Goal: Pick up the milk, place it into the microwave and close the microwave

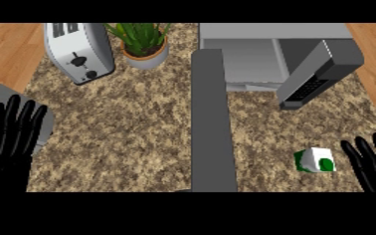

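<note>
While untouched, milk (315, 160) beside right-hand fingers (360, 160).

The left hand (18, 129) rests open with fingers straight up, well to the left of the milk carton (316, 160), while the right hand (363, 162) hangs open just right of that carton, apart from it.

This is a home kitchen. A speckled granite countertop (132, 129) carries a chrome toaster (78, 51) at eleven o'clock, a potted plant (144, 44) at twelve o'clock, and a grey microwave (249, 55) at one o'clock with its door (317, 73) swung open. Wood flooring (21, 47) shows at the upper corners.
</note>
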Robot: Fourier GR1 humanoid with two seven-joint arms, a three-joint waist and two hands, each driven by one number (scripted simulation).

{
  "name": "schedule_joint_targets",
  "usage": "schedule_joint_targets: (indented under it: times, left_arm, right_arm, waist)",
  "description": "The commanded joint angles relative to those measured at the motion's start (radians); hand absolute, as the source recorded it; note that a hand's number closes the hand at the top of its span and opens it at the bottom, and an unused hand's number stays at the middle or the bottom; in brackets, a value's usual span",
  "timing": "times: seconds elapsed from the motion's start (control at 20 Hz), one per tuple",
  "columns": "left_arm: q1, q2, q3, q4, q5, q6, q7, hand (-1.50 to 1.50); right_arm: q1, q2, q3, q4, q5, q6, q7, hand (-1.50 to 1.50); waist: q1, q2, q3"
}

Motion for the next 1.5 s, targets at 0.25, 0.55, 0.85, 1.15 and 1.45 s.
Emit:
schedule_joint_targets:
  times: [0.25, 0.55, 0.85, 1.15, 1.45]
  left_arm:
    - [0.055, 0.008, 0.076, 0.071, 0.065, -0.105, -0.112, -1.50]
    - [0.023, -0.006, 0.050, 0.043, 0.034, -0.075, -0.039, -1.50]
    - [0.134, -0.024, 0.061, -0.080, 0.069, -0.110, -0.006, -1.50]
    - [0.145, -0.034, 0.077, -0.044, 0.042, -0.149, -0.064, -1.50]
    - [0.185, -0.069, 0.063, -0.072, 0.036, -0.163, -0.073, -1.50]
  right_arm:
    - [-0.010, 0.015, -0.098, 0.241, 0.045, 0.062, -0.151, -1.50]
    - [-0.096, -0.019, -0.196, 0.437, 0.069, 0.070, -0.208, -1.50]
    - [-0.131, -0.015, -0.222, 0.587, 0.159, 0.075, -0.331, -1.50]
    - [-0.153, -0.086, -0.306, 0.844, 0.190, 0.155, -0.525, -1.50]
    - [-0.191, -0.081, -0.290, 0.948, 0.274, 0.141, -0.614, -1.50]
  waist:
    - [-0.002, 0.001, 0.000]
    - [-0.002, 0.002, 0.001]
    - [0.004, 0.001, 0.001]
    - [0.003, 0.001, 0.001]
    - [0.004, 0.001, 0.000]
